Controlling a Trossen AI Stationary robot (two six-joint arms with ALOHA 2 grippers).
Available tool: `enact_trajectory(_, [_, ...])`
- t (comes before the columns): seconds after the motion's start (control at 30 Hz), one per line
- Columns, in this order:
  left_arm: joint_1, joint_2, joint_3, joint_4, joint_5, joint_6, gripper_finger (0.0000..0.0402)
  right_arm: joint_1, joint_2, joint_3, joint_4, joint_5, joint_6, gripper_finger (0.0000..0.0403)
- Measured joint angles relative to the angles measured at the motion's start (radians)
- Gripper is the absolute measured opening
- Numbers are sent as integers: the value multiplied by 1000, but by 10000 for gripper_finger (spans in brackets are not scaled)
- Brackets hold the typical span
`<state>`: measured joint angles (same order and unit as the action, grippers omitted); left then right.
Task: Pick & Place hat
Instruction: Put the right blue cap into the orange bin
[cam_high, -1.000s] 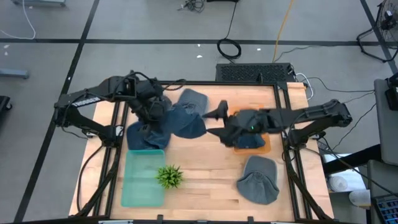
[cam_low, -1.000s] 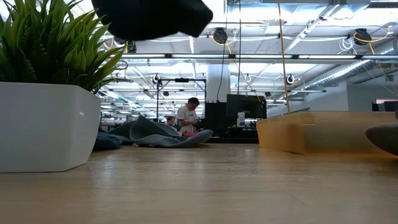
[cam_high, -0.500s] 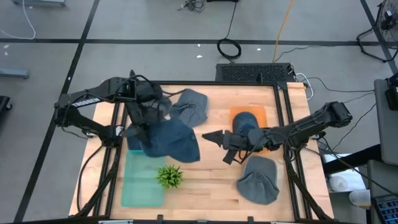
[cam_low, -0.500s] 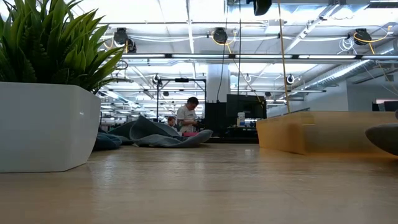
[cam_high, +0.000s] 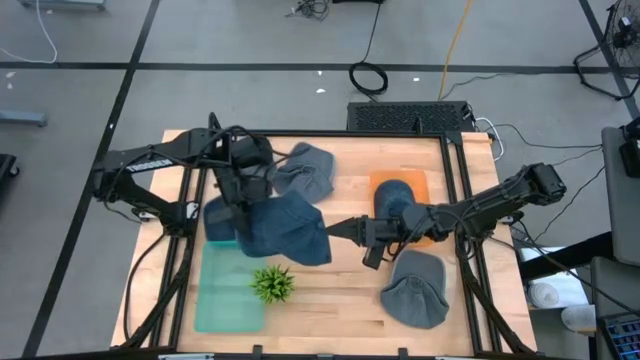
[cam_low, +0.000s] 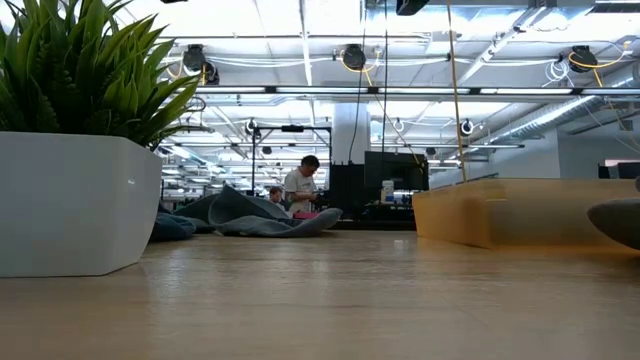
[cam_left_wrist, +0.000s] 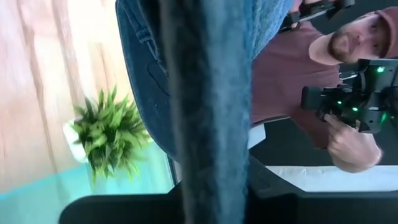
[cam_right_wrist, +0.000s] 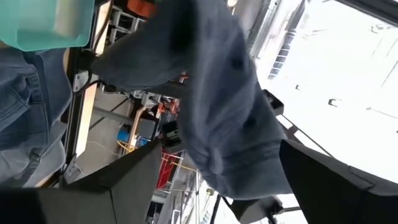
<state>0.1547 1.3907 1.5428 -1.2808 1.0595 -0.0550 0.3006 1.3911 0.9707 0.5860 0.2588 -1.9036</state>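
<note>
Here, on your far left, the left gripper is clamped on a dark denim hat that hangs lifted over the table, beside the teal bin and just above the small potted plant. Behind it a grey-blue hat lies on the wood. Moving right, the right gripper points toward the denim hat with its fingers apart, gripping nothing. A blue hat rests in the orange tray, and a grey hat lies near the front edge. Your left wrist view shows a person beyond the table.
</note>
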Motion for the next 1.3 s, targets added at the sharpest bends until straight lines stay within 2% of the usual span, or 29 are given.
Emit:
enact_trajectory(0.1, [0, 18, 0, 48, 41, -9, 7, 0, 0, 0, -8, 1, 0, 317])
enact_trajectory(0.57, [-15, 72, 0, 116, 69, -5, 7, 9, 0, 0, -19, -2, 0, 308])
enact_trajectory(0.7, [-17, 80, -1, 112, 67, -7, 7, 15, 0, 0, -25, -2, 17, 255])
enact_trajectory(0.87, [-16, 77, 0, 112, 69, -7, 7, 15, 0, 0, -23, 2, 83, 130])
enact_trajectory(1.0, [-16, 77, 0, 112, 69, -7, 7, 15, 0, 0, -22, 57, 94, 29])
enact_trajectory(1.07, [-13, 77, 0, 113, 66, -7, 7, 14, 0, 0, -22, 82, 96, 14])
enact_trajectory(1.13, [-7, 77, 0, 118, 66, -7, 9, 14, 0, 0, -19, 115, 120, 19])
enact_trajectory(1.3, [34, 77, 0, 131, 53, -32, 39, 18, -4, 0, -6, 201, 183, 10])
